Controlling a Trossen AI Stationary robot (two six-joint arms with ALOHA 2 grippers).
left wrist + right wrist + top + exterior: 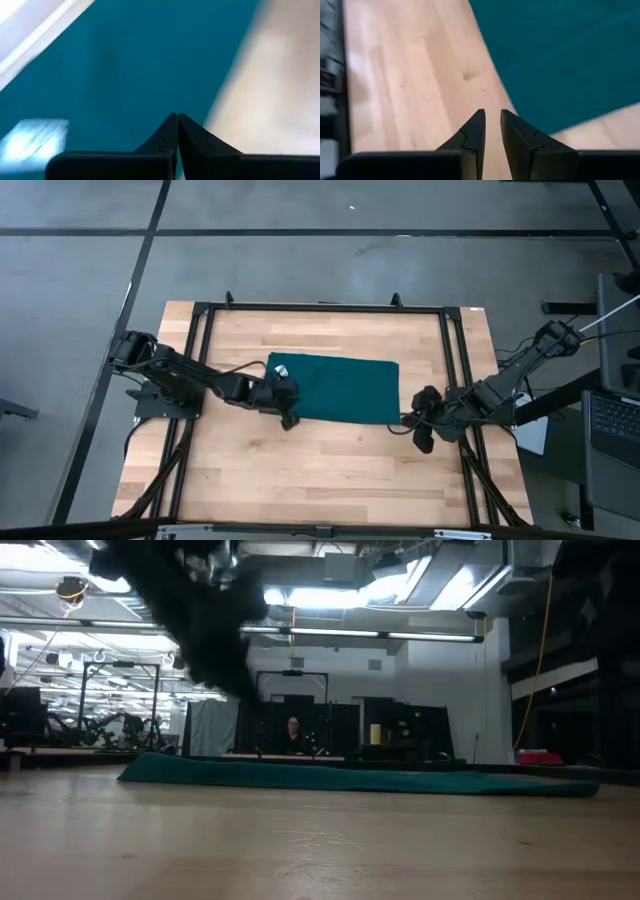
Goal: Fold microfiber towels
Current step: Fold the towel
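left end effector (288, 418) | fingers pressed together; right end effector (412, 423) | fingers slightly apart, raised

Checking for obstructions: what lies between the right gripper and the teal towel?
Only bare wooden tabletop separates right gripper from teal towel, per right wrist view.

Towel (340, 389) flat at table (300, 470) centre, between left end effector (287, 417) and right end effector (408, 421).
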